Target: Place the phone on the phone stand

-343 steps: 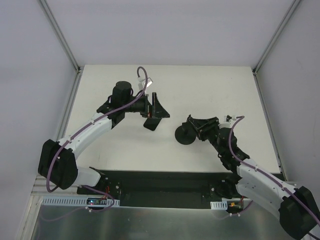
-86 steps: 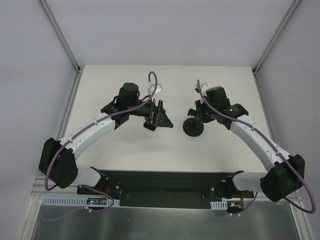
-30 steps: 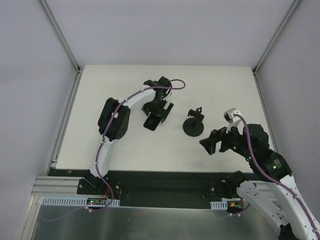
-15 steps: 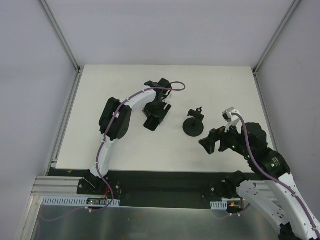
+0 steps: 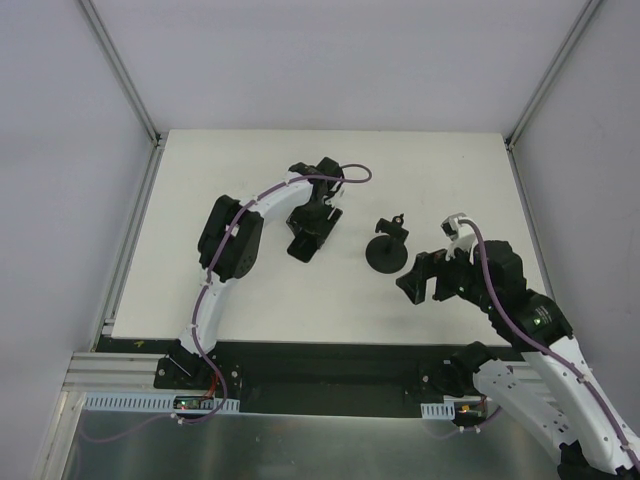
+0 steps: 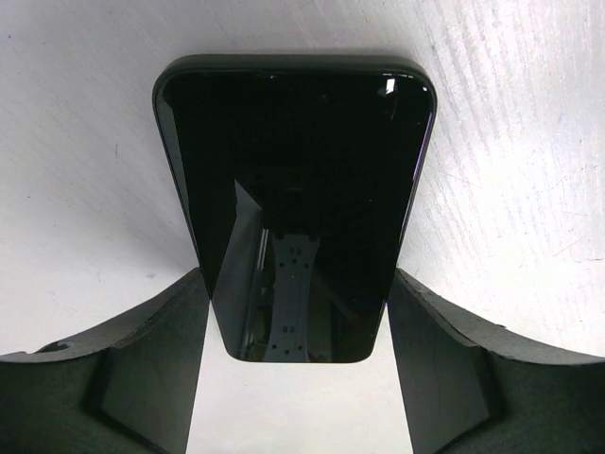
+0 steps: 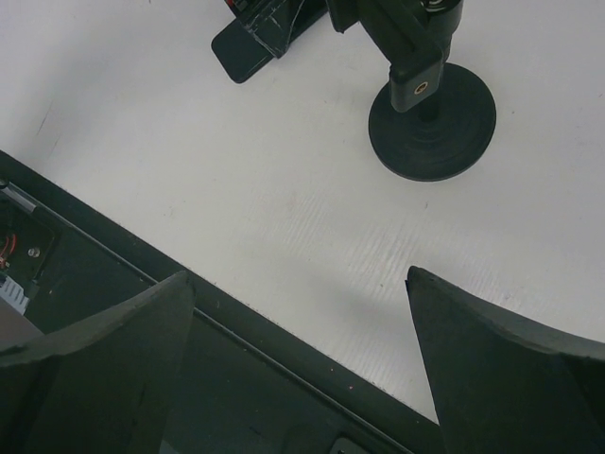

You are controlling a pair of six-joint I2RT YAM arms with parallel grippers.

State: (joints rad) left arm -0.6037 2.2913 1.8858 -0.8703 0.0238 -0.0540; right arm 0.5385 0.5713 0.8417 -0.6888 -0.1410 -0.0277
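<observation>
The phone [image 6: 293, 189], a glossy black slab, lies flat on the white table [image 5: 230, 190]; in the top view the phone [image 5: 302, 247] is left of centre. My left gripper [image 6: 298, 284] has come down over its near end, and both fingers press against the phone's long edges. The phone stand [image 5: 386, 254], with a round base and a short upright cradle, stands to the right of the phone with nothing on it; the right wrist view shows the phone stand [image 7: 432, 123] too. My right gripper [image 5: 415, 283] hovers open just near-right of the stand, with nothing between its fingers [image 7: 492, 359].
A black rail [image 7: 142, 312] runs along the table's near edge, under my right gripper. Pale walls with metal frame posts [image 5: 135, 95] close in the table on the left, back and right.
The left jaws have closed in from wide open onto the phone's sides. My right gripper has drifted slightly left, toward the stand. Phone and stand have not moved.
</observation>
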